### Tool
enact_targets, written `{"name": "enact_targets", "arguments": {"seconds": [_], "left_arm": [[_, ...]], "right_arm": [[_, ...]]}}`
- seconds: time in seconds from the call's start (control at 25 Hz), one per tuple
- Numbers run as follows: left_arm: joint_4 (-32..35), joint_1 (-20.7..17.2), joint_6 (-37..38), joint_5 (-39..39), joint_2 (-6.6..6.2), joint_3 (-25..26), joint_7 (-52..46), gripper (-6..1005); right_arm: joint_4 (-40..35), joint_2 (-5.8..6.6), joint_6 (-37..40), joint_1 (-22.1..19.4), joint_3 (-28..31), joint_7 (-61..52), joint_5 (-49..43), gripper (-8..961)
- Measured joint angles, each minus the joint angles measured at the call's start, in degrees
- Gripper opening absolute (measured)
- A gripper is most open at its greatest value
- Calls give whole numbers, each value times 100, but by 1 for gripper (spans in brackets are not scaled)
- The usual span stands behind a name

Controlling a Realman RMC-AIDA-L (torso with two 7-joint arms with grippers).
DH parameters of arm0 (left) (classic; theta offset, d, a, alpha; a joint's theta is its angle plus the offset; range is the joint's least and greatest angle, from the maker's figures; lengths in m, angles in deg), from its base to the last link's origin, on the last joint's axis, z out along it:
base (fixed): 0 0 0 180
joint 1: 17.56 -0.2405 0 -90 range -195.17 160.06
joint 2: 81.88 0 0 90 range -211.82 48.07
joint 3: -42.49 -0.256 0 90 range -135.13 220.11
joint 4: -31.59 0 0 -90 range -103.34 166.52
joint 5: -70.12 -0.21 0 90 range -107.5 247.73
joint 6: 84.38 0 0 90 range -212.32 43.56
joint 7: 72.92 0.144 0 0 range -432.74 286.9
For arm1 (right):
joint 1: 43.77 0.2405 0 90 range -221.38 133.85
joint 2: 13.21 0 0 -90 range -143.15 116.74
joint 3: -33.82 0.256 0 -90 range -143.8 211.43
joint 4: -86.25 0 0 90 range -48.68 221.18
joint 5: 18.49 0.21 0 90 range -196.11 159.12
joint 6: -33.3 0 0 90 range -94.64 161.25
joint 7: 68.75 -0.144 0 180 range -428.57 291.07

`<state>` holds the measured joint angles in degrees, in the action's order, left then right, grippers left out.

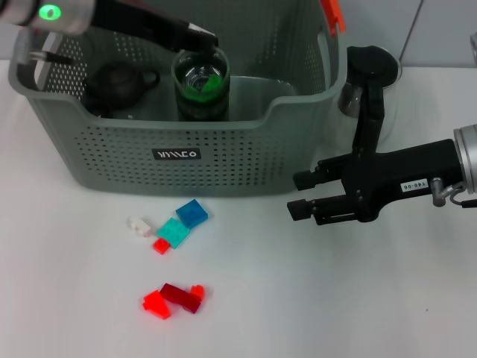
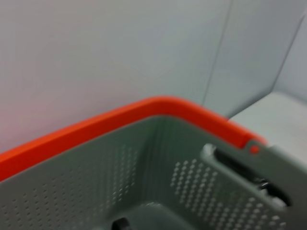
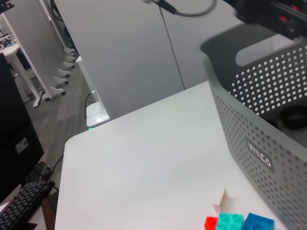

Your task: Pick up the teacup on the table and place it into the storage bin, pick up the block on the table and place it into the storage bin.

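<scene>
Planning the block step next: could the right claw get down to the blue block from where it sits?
Probably yes. The right claw hangs open beside the bin, and the blue block lies on bare table in front of the bin, with nothing between them. Neighbouring blocks crowd it, so the grip could be fiddly.

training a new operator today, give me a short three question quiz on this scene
1. True or false: the dark glass teacup sits on the white table.
2. Which tool is over the grey perforated plastic storage bin: left or right?
3. Fill in: the loose plastic blocks lie ___ the bin's black label.

Key:
1. False; it is inside the bin, under the left tool.
2. Left; the right tool hovers open beside the bin.
3. In front of.
</scene>
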<state>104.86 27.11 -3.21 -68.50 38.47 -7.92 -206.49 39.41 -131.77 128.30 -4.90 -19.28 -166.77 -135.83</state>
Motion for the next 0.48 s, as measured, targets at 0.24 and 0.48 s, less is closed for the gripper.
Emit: {"name": "enact_targets", "arguments": {"seconds": [0.24,0.48], "left_arm": [[-750,334,-1083,-838,98,-729,-299,444],[-1109,497,-1712,-1355,190,-1103,-433,450]], "right_arm": [[0,-5,5,29,-9,-15,0,609],[0,-9,9,33,6,-16,0,609]]}}
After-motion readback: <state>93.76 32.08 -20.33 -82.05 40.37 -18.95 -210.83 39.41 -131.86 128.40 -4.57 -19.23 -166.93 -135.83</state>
